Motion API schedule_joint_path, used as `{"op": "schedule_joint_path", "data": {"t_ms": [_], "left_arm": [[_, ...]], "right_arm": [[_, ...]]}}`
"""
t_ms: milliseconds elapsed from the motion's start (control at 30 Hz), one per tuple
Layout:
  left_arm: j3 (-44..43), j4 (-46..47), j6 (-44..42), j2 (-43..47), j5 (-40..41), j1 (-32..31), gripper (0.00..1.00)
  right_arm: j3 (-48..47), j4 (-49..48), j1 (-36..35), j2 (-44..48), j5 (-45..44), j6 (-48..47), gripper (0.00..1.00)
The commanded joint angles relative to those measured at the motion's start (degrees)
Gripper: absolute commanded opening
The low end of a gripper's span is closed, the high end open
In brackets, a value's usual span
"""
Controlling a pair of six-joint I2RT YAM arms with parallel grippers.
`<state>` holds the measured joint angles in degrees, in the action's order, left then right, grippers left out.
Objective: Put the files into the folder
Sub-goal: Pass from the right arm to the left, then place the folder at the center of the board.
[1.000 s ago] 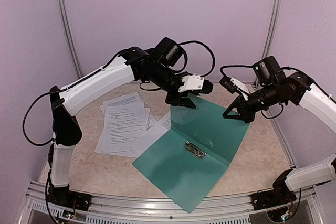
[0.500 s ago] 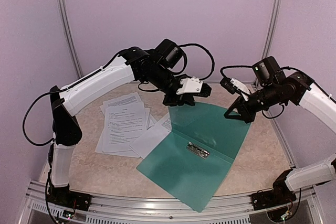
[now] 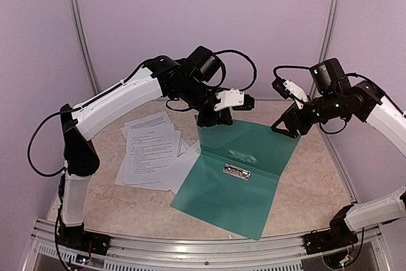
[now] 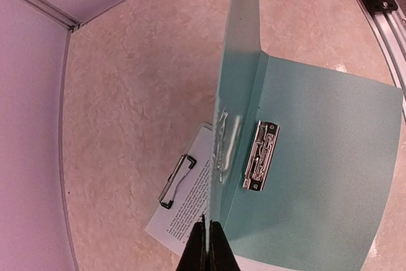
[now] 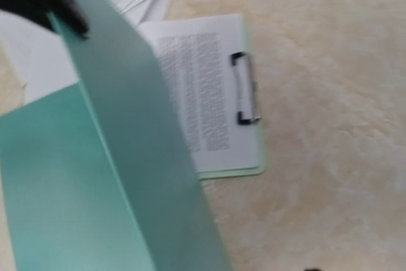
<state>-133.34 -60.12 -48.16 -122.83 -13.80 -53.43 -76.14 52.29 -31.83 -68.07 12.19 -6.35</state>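
The teal-green folder point(image 3: 228, 198) lies open on the table, its metal clip point(image 3: 236, 171) at the spine. Its far cover point(image 3: 254, 144) stands raised. My left gripper point(image 3: 211, 122) is shut on that cover's far left corner. In the left wrist view the dark fingertips point(image 4: 198, 240) pinch the thin edge of the folder point(image 4: 317, 157) beside the clip point(image 4: 260, 155). My right gripper point(image 3: 284, 129) hovers just off the cover's far right corner, open and holding nothing. The files point(image 3: 149, 147) lie fanned out left of the folder, one sheet tucked under its left edge.
A pale mint clipboard point(image 5: 250, 169) with a printed sheet and a wire clip point(image 4: 174, 182) lies on the table behind the raised cover. White booth walls and metal posts close in the table. The metal rail point(image 3: 190, 245) runs along the near edge.
The right gripper has let go of the cover's right corner and lifted away. The left gripper, now shut on the cover, has drawn it leftward, and the folder has turned and slid on the table.
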Motion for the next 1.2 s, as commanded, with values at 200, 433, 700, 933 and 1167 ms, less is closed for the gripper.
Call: {"op": "schedule_joint_path", "data": {"t_ms": [200, 433, 700, 933, 1167], "left_arm": [[-6.5, 3.9, 26.5, -0.7, 0.4, 1.4, 0.00], [-14.9, 2.9, 43.9, -3.3, -2.4, 3.7, 0.00], [3.2, 16.6, 71.3, 0.7, -6.4, 8.2, 0.00], [27.3, 29.2, 85.0, 10.3, -3.8, 7.4, 0.00], [45.6, 43.0, 97.0, 19.6, 4.2, 6.5, 0.00]], "right_arm": [[-4.3, -2.4, 8.6, 0.7, -5.6, 6.2, 0.79], [-8.7, -2.5, 12.7, 0.4, -7.5, 9.5, 0.84], [-8.0, -3.1, 13.4, -2.0, -5.5, 9.8, 0.85], [-7.5, -3.8, 13.4, -3.7, -1.9, 9.8, 0.86], [-4.6, -4.7, 13.1, -3.9, -0.4, 10.1, 0.86]]}}
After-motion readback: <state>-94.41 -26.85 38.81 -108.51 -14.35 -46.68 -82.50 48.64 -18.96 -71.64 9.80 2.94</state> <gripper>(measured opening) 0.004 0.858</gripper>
